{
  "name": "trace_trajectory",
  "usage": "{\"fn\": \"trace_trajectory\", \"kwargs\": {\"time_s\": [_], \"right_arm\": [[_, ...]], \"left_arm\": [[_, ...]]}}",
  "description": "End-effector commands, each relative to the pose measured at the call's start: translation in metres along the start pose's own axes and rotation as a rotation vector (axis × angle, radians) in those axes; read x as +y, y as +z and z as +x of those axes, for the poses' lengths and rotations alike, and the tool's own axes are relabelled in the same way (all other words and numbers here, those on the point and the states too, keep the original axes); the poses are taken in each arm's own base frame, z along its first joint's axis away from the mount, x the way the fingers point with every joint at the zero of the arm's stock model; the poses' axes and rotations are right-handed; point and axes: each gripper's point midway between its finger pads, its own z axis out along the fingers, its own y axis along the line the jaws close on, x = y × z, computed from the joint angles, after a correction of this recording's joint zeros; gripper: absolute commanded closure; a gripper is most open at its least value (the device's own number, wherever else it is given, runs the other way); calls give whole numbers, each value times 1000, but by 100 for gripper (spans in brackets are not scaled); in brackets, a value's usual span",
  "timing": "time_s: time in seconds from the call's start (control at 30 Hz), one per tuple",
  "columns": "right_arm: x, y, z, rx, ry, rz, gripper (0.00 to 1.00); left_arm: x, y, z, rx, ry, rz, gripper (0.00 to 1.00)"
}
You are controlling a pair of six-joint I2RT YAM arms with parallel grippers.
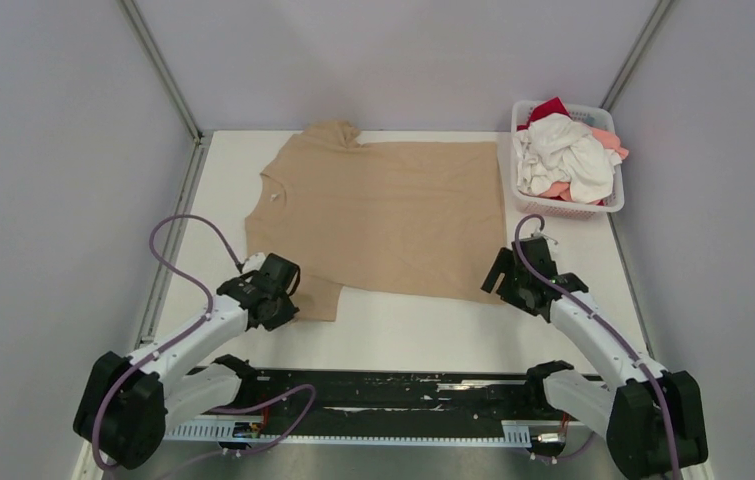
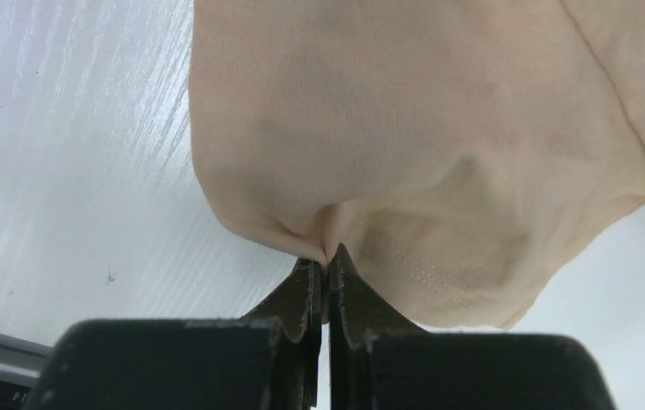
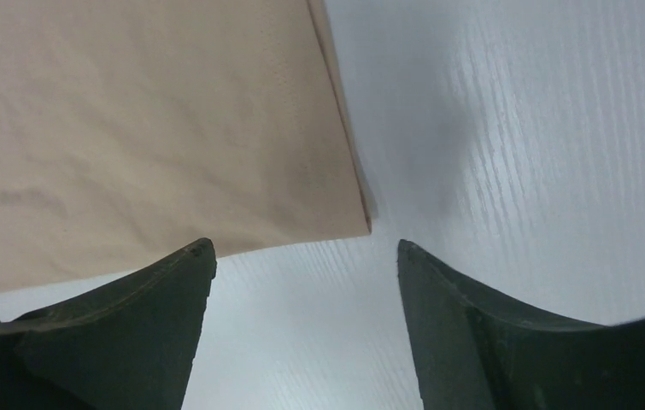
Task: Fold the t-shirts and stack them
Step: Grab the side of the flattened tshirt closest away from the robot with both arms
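A tan t-shirt [image 1: 383, 210] lies spread flat on the white table, collar to the left. My left gripper [image 1: 288, 290] is shut on a pinch of its near sleeve; the left wrist view shows that tan t-shirt [image 2: 421, 154] puckered where my left gripper [image 2: 327, 263] bites it. My right gripper [image 1: 501, 272] stands open at the shirt's near right corner. The right wrist view has that tan t-shirt corner [image 3: 156, 128] just ahead of my right gripper [image 3: 306, 248], with only bare table between the fingers. More t-shirts [image 1: 563, 155], white, coral and red, are heaped in the basket.
The white lattice basket [image 1: 598, 207] stands at the back right corner of the table [image 1: 423, 330]. Grey walls close in on both sides and the back. A black rail with both arm bases runs along the near edge.
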Motion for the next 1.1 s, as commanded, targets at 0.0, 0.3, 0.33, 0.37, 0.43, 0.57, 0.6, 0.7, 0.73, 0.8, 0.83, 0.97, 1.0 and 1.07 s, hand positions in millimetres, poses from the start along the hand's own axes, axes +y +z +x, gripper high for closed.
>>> {"fn": "trace_trajectory", "kwargs": {"time_s": [0.0,0.3,0.33,0.37,0.43,0.57,0.6,0.7,0.73,0.8,0.83,0.97,1.0,1.07], "right_arm": [[4,19,-3,-9,54,12,26],[-2,43,21,84,76,47,50],[-5,44,21,76,79,58,54],[-6,45,22,72,77,65,59],[-7,44,22,73,76,63,78],[-10,31,26,77,62,50,100],[-11,26,27,75,58,51,100],[-14,7,27,59,51,29,100],[-13,2,28,62,48,14,100],[-6,-4,36,83,51,-40,100],[0,-7,37,90,57,-75,100],[7,-10,38,94,76,-117,100],[8,-10,35,84,71,-114,100],[9,-9,24,55,65,-100,100]], "left_arm": [[-1,-11,-14,-89,-31,65,100],[-5,-28,-9,-74,-36,155,100],[-6,-28,-5,-56,-34,166,100],[-7,-29,-4,-51,-35,171,100],[-4,-30,1,-31,-37,166,100],[4,-42,13,20,-50,176,100],[8,-45,18,36,-51,171,100],[8,-62,26,55,-64,257,100],[9,-65,31,67,-61,272,100],[2,-76,35,73,-57,369,100],[0,-79,40,94,-51,395,100],[-16,-85,35,62,-32,501,100],[-22,-86,32,52,-27,526,100],[-41,-90,21,16,-19,597,100]]}}
